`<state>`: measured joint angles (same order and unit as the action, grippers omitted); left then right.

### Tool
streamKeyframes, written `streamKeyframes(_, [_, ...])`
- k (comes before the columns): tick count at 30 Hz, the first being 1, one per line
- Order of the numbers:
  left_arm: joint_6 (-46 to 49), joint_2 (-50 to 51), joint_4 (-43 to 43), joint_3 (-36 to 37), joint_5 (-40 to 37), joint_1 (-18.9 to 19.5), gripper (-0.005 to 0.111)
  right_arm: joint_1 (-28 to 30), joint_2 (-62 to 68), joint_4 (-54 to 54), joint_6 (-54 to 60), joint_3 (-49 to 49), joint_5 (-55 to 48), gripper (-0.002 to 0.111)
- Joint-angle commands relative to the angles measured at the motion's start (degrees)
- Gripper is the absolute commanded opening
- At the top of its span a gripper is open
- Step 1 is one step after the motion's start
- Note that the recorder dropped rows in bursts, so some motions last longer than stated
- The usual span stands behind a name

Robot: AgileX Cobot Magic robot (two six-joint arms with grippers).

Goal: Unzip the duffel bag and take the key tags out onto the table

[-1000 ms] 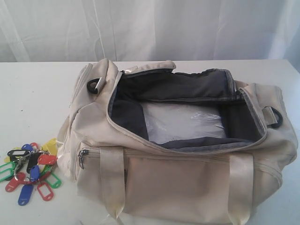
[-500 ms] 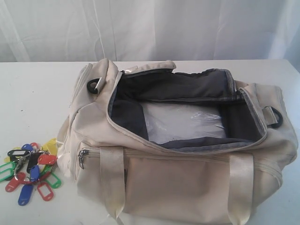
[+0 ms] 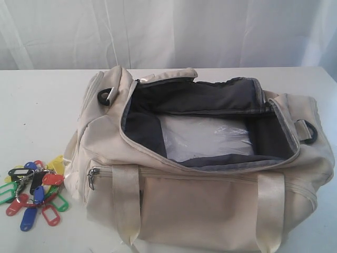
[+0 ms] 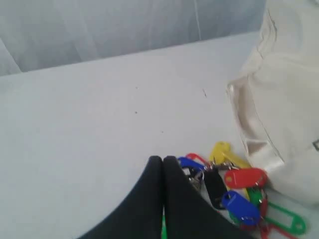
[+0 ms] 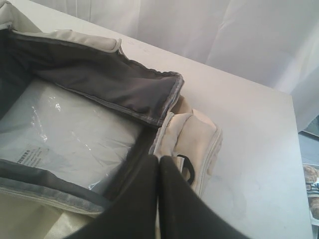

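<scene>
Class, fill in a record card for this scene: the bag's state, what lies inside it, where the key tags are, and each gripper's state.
Duffel bag: main zip open, dark lining showing
Inside: plastic-wrapped packet on the bottom
Key tags: out on the table, beside the bag's end
Left gripper: shut, empty, near the tags
Right gripper: shut, empty, held back from the bag's other end
</scene>
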<state>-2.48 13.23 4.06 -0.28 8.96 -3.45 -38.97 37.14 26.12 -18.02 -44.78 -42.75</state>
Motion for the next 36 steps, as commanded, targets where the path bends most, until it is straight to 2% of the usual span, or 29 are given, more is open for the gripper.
streamKeyframes(1, [-0.06, -5.43, -0.17, 0.28, 0.34, 2.18, 0.000, 0.20, -0.40, 0.51, -0.18, 0.30, 0.49, 0.000])
streamKeyframes(8, [-0.06, -13.23, -0.17, 0.28, 0.34, 2.32, 0.000, 0.20, -0.40, 0.51, -0.18, 0.30, 0.49, 0.000])
streamKeyframes(25, [-0.19, -13.23, -0.17, 0.28, -0.59, 2.32, 0.000, 0.20, -0.40, 0.51, -0.18, 0.30, 0.48, 0.000])
streamKeyframes(27, [-0.19, -13.23, -0.56, 0.28, -5.69, 2.32, 0.000, 0.20, -0.40, 0.51, -0.18, 0.30, 0.48, 0.000])
streamKeyframes(30, [-0.19, -13.23, -7.47, 0.28, -22.65, 2.32, 0.000, 0.20, -0.40, 0.51, -0.18, 0.30, 0.48, 0.000])
streamKeyframes(36, [-0.19, -13.23, -9.14, 0.28, -20.58, 2.32, 0.000, 0.20, -0.40, 0.51, -0.18, 0.30, 0.48, 0.000])
